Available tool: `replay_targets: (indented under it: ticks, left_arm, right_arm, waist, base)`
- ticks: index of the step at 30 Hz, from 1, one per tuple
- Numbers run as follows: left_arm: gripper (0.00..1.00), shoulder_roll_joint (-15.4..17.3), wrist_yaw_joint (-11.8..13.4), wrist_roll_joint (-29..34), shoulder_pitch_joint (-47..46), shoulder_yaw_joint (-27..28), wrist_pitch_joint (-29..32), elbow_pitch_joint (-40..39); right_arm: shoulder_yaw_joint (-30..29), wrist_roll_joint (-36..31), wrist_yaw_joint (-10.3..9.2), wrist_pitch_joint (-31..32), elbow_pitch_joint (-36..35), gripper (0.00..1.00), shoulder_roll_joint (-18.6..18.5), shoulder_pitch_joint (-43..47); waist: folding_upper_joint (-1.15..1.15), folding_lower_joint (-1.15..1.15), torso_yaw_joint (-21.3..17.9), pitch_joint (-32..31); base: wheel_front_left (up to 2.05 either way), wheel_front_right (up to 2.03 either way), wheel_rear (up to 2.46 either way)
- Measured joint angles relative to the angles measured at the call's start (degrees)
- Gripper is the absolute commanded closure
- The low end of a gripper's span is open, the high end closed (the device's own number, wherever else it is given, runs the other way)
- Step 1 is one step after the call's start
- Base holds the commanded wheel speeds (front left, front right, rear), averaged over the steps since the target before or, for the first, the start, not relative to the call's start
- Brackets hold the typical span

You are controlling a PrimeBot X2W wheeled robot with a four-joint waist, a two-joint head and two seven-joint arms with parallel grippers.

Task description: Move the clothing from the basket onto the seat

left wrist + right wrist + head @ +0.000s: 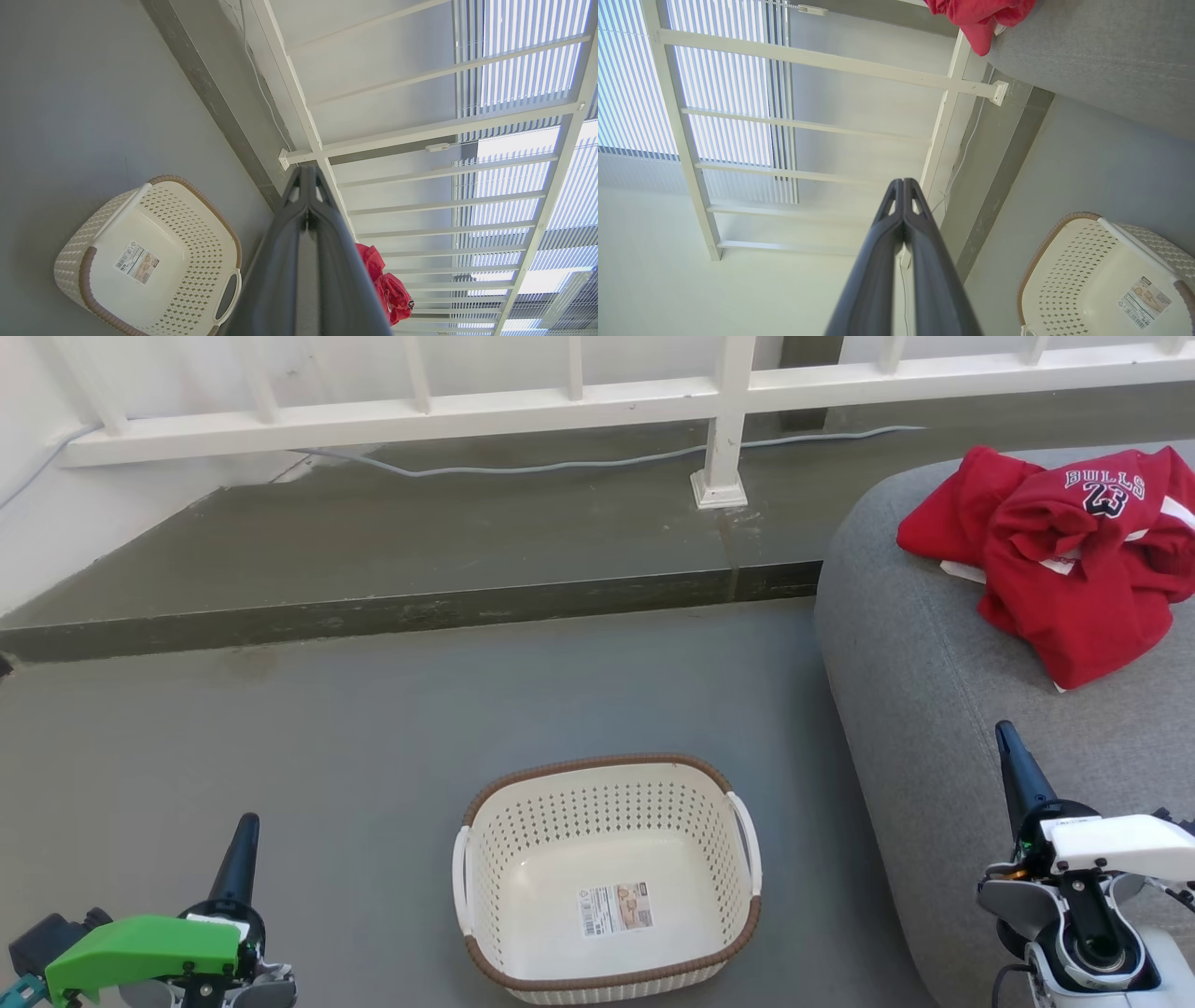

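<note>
The red clothing [1074, 555] with white "BULLS 23" lettering lies crumpled on top of the grey seat [934, 709] at the right. On the floor in front stands the cream basket [518, 859] with a brown rim, holding nothing but a label on its bottom. My left gripper [246, 826] is shut at the lower left, well left of the basket. My right gripper [1005, 733] is shut over the seat's front part, below the clothing. The left wrist view has the basket [112, 224] and a bit of clothing [390, 291]; the right wrist view has basket [1069, 261], seat [1101, 60] and clothing [978, 14].
A raised dark step [401, 611] runs across behind the basket, with a white railing [724, 420] and a grey cable [560, 464] on it. Grey floor [280, 737] lies open left of the basket.
</note>
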Motion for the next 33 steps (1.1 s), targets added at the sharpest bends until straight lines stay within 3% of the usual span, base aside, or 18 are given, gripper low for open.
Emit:
replay_targets:
  ticks: [17,33]
  left_arm:
    - [1.0,-0.5,-2.3,-11.7,-2.8,1.8,2.6,3.3]
    - [1.0,-1.0,-2.6,-11.7,-3.2,1.9,2.8,3.7]
  right_arm:
    - [-2.6,12.7,1.03,2.9,0.3,1.0,-0.2,-1.0]
    - [-2.8,13.1,1.11,3.0,0.5,1.0,-0.2,-1.0]
  waist:
    - [0.0,0.0,0.3,-0.3]
    - [0.0,0.0,0.3,-0.3]
  base:
    - [0.0,0.0,0.0]
    - [0.0,0.0,0.0]
